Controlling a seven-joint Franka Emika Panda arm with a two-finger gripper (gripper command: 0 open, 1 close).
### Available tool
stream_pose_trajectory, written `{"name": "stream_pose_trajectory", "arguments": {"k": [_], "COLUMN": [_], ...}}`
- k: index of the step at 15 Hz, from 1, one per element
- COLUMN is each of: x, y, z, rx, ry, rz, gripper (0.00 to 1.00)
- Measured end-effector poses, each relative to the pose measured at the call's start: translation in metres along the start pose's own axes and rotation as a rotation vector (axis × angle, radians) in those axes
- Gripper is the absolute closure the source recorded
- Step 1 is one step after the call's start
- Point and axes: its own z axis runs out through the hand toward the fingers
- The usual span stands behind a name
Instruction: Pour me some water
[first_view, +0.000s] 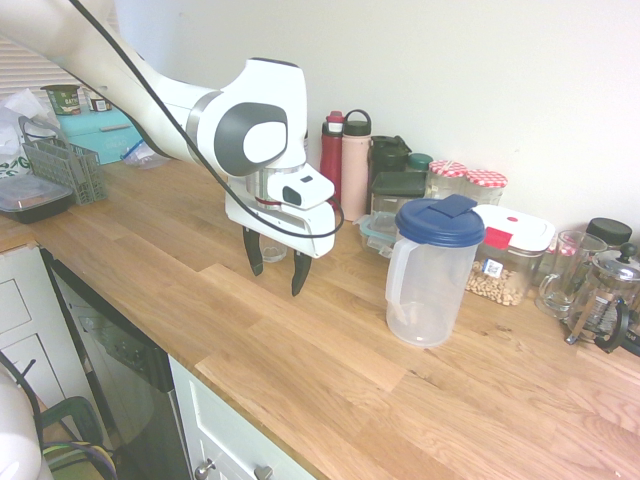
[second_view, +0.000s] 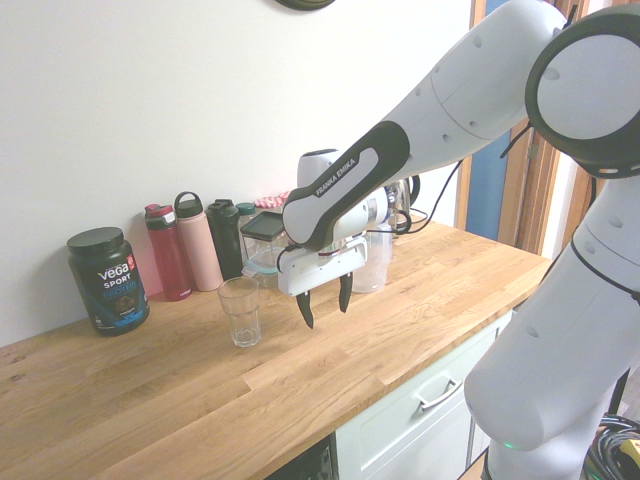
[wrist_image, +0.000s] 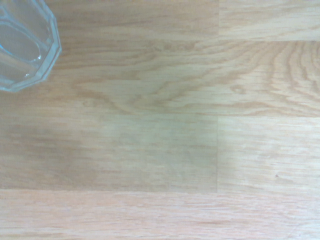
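Wooden counter (first_view: 300, 330) with empty glass (second_view: 239, 311), jug (first_view: 432, 272) untouched well beyond it, gripper (first_view: 273, 262) open, holding nothing, near glass; grasping and pouring still ahead.

We see the glass (wrist_image: 25, 42) cut off at the wrist view's corner; the gripper (first_view: 275, 262) mostly hides it (first_view: 273, 252) in the first exterior view.

Kitchen, wooden countertop (first_view: 330, 370), white wall behind. Along the wall: red bottle (first_view: 331, 155) & pink bottle (first_view: 355, 163) side by side, dark green flasks just beside them, 2 jars w/ red-checked lids (first_view: 468, 180). Food container (first_view: 510, 262) w/ white lid holds nuts; French press (first_view: 603, 295) nearby. At the other end a black Vega tub (second_view: 107, 279). Grey crate (first_view: 66, 166) and teal box far back.
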Motion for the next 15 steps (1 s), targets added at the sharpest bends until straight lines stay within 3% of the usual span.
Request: {"name": "stream_pose_trajectory", "arguments": {"k": [4, 9, 15], "x": [0.006, 0.051, 0.119], "y": [-0.003, 0.000, 0.056], "z": [-0.010, -0.099, -0.170], "rx": [0.018, 0.108, 0.179], "ry": [0.015, 0.077, 0.150], "rz": [0.000, 0.015, 0.070], "gripper": [0.00, 0.00, 0.00]}}
